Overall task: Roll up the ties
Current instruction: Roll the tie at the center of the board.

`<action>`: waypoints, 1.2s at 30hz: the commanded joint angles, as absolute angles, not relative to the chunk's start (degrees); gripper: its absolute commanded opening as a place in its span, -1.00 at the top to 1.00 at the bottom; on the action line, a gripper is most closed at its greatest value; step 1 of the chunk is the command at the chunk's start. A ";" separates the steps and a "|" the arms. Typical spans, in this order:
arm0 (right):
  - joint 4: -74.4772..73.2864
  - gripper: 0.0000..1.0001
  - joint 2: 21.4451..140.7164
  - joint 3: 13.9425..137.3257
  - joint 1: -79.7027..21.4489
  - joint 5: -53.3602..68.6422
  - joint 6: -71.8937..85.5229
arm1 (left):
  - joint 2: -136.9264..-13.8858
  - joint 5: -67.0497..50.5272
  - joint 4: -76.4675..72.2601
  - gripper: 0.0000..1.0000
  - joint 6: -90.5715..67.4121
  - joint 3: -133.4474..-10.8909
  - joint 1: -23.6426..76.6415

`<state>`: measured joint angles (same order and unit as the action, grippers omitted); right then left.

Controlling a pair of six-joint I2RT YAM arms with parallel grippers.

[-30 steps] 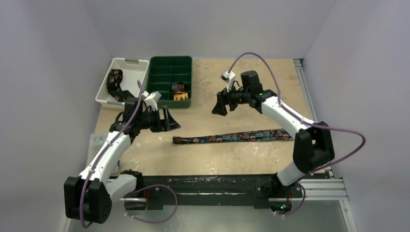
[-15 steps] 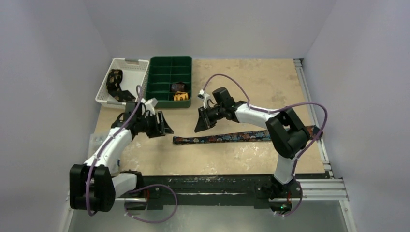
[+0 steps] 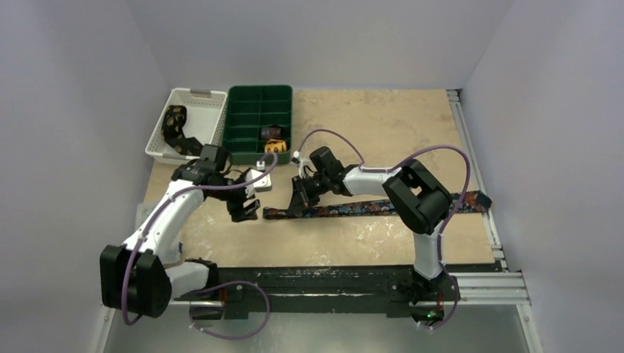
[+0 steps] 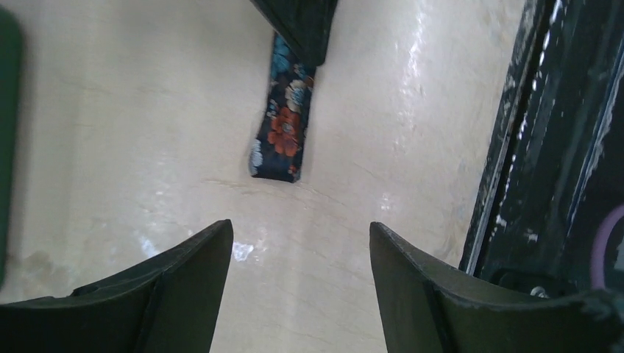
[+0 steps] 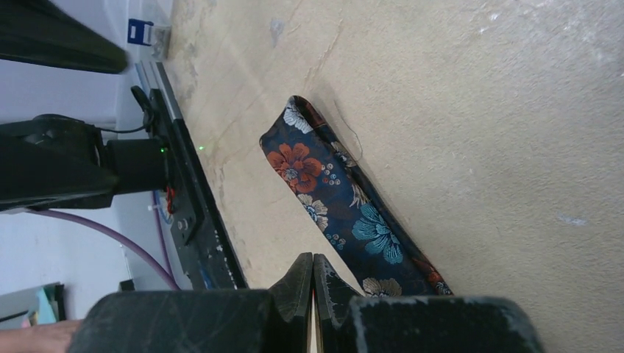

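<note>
One tie (image 3: 368,208), dark navy with orange, teal and white flowers, lies flat and unrolled across the table. Its narrow left end (image 4: 279,140) lies just ahead of my left gripper (image 4: 302,235), which is open and empty, low over the bare table. In the top view that left gripper (image 3: 249,208) sits just left of the tie's tip. My right gripper (image 5: 313,268) is shut with nothing between its fingers. Its tips are at the tie's (image 5: 338,206) near edge, a short way in from the end, and I cannot tell whether they touch it. From above, the right gripper (image 3: 294,206) is over the tie's left part.
A green compartment tray (image 3: 246,103) at the back left holds a brown roll (image 3: 271,132) and a yellow roll (image 3: 275,146). Left of it, a white basket (image 3: 199,99) holds a black-and-gold tie (image 3: 174,121). A black rail (image 3: 331,283) runs along the near edge.
My right arm has swung left and down to the tie's narrow end, and its gripper has shut. My left gripper has barely moved, staying open.
</note>
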<state>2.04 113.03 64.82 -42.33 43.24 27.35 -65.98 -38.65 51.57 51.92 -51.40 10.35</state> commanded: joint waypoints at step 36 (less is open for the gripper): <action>-6.75 1.00 112.49 71.07 -42.22 38.03 19.73 | -76.85 -37.37 29.72 0.02 -9.91 -48.01 9.20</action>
